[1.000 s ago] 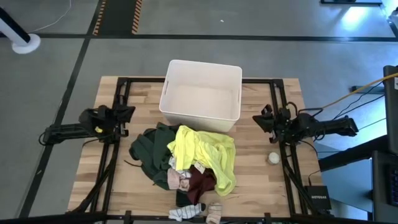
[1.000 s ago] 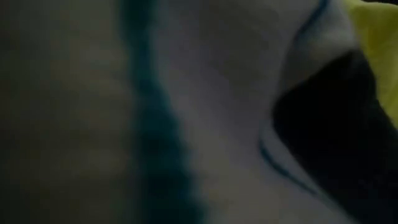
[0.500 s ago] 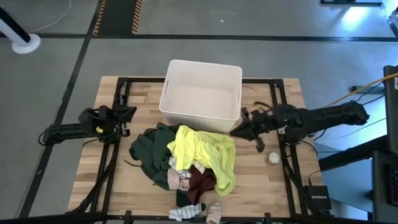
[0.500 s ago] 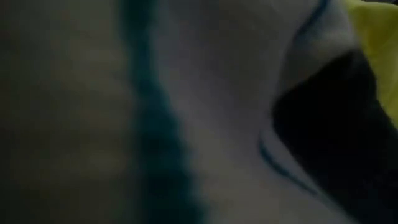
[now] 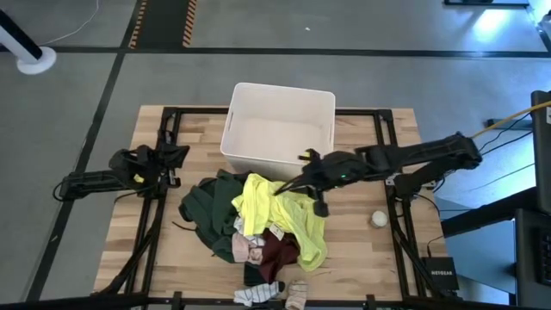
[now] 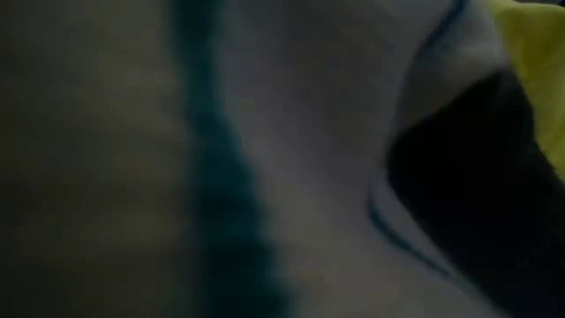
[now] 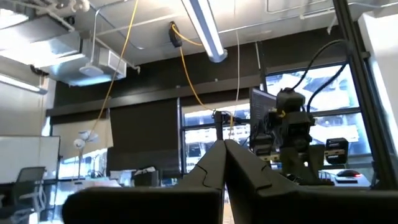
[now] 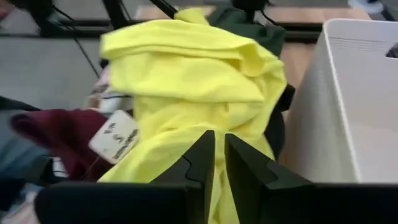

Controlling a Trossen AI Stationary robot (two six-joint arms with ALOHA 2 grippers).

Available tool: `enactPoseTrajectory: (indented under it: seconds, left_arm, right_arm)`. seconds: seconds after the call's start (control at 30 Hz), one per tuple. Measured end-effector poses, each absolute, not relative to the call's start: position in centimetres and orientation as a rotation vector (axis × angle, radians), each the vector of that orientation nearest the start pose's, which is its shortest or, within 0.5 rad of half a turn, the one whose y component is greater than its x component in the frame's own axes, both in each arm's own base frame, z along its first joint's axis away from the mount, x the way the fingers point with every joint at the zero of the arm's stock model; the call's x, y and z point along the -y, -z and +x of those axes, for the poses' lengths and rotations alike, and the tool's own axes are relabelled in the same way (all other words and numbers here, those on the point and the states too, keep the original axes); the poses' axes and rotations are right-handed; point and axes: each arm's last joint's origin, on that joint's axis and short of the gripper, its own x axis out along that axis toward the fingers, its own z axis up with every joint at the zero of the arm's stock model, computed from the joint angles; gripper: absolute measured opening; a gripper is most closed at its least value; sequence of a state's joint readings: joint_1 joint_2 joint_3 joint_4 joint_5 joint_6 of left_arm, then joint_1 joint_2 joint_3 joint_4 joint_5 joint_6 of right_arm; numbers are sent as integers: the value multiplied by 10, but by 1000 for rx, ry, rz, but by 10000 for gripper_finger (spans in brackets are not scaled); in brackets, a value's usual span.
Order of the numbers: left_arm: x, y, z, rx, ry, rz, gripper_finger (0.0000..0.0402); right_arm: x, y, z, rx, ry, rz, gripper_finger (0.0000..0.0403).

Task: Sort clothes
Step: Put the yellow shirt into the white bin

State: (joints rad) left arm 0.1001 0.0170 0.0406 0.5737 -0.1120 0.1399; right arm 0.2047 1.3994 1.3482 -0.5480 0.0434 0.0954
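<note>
The clothes lie in a pile at the table's middle. A neon yellow top (image 5: pixel 280 211) is on top of the pile and also shows in the right wrist view (image 8: pixel 186 68). A dark green garment (image 5: pixel 205 207) lies at its left. Maroon (image 5: pixel 277 251) and pale pink (image 5: pixel 244 250) pieces lie nearer, and striped socks (image 5: pixel 258 294) lie at the near edge. My right gripper (image 5: pixel 282 189) is shut, with a thin slit between the fingers (image 8: pixel 219 146). It reaches over the yellow top's far right part, and no touch shows. My left gripper (image 5: pixel 176 155) is shut (image 7: pixel 224 146) and waits at the table's left.
A white plastic bin (image 5: pixel 234 112) stands at the far middle, just beyond my right gripper, and its wall shows in the right wrist view (image 8: pixel 323 112). A small white ball (image 5: pixel 379 219) lies at the right. Cloth (image 6: pixel 309 132) close to the lens blocks the low view.
My right arm has stretched out from the table's right side toward the left, passing in front of the bin until its gripper is over the yellow top. The clothes have not moved.
</note>
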Motion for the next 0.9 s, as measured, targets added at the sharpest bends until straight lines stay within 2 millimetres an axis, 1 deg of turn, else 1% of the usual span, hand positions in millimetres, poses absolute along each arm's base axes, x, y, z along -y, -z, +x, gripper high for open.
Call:
enactPoseTrajectory:
  seconds: [0.1, 0.17, 0.33, 0.43, 0.5, 0.6, 0.7, 0.83, 0.9]
  left_arm:
    - [-11, -227, 80, 567, -239, 106, 0]
    - [-11, -225, 80, 555, -228, 73, 0]
    - [-12, -216, 86, 458, -193, -58, 0]
    - [-12, -211, 88, 408, -187, -100, 0]
    - [-12, -209, 89, 386, -182, -131, 0]
    - [-12, -205, 90, 342, -178, -177, 0]
    - [-12, -203, 91, 328, -182, -162, 0]
    - [-12, -209, 89, 380, -190, -100, 0]
    - [-12, -212, 87, 416, -194, -69, 0]
  right_arm:
    - [-64, -362, 313, -641, -126, 11, 100]
    - [-66, -360, 324, -669, -142, -14, 133]
    - [-71, -342, 346, -736, -174, -96, 219]
    - [-72, -332, 353, -766, -190, -144, 261]
    - [-72, -327, 355, -788, -193, -148, 280]
    - [-74, -322, 357, -810, -223, -138, 294]
    - [-76, -315, 361, -832, -267, -132, 295]
    - [-78, -299, 370, -878, -304, -154, 292]
    - [-78, -289, 375, -897, -284, -218, 291]
